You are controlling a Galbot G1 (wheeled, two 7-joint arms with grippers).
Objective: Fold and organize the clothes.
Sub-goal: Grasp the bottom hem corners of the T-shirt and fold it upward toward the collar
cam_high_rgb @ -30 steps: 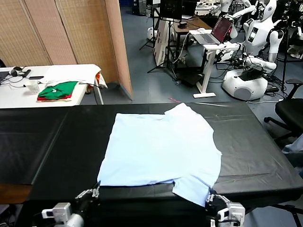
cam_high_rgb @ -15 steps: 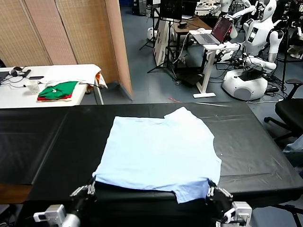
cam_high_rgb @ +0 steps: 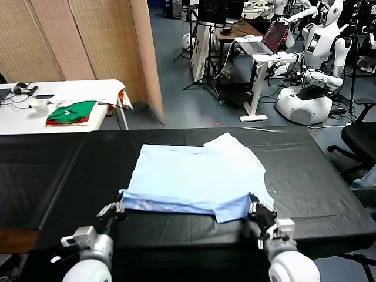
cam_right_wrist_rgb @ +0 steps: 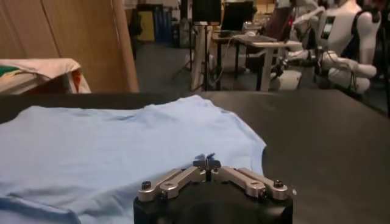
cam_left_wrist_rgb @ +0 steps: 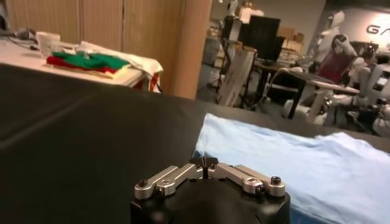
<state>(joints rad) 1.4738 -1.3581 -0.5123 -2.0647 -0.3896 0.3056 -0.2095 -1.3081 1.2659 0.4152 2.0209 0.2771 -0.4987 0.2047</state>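
The clothes are one pale light-blue T-shirt (cam_high_rgb: pixel 197 173) spread on the black table (cam_high_rgb: pixel 59 170). Its near hem is raised off the tabletop and doubled back over the rest of the shirt. My left gripper (cam_high_rgb: pixel 119 204) is shut on the hem's left corner. My right gripper (cam_high_rgb: pixel 252 205) is shut on the right corner. In the left wrist view the shut left gripper (cam_left_wrist_rgb: pixel 204 163) meets the T-shirt (cam_left_wrist_rgb: pixel 292 158) at its edge. In the right wrist view a tuft of blue cloth sticks out of the shut right gripper (cam_right_wrist_rgb: pixel 207 159), with the T-shirt (cam_right_wrist_rgb: pixel 122 140) lying flat beyond.
A white side table (cam_high_rgb: pixel 88 88) at the back left carries folded green and red garments (cam_high_rgb: pixel 71 111), a cup and headphones. A wooden partition (cam_high_rgb: pixel 144 53) stands behind it. Beyond the black table are a laptop stand (cam_high_rgb: pixel 261 47), white robots (cam_high_rgb: pixel 311 88) and an office chair (cam_high_rgb: pixel 361 138).
Both grippers have risen and moved away from the table's front edge, carrying the shirt's near hem up and back over the shirt. The hem lay near the front edge before.
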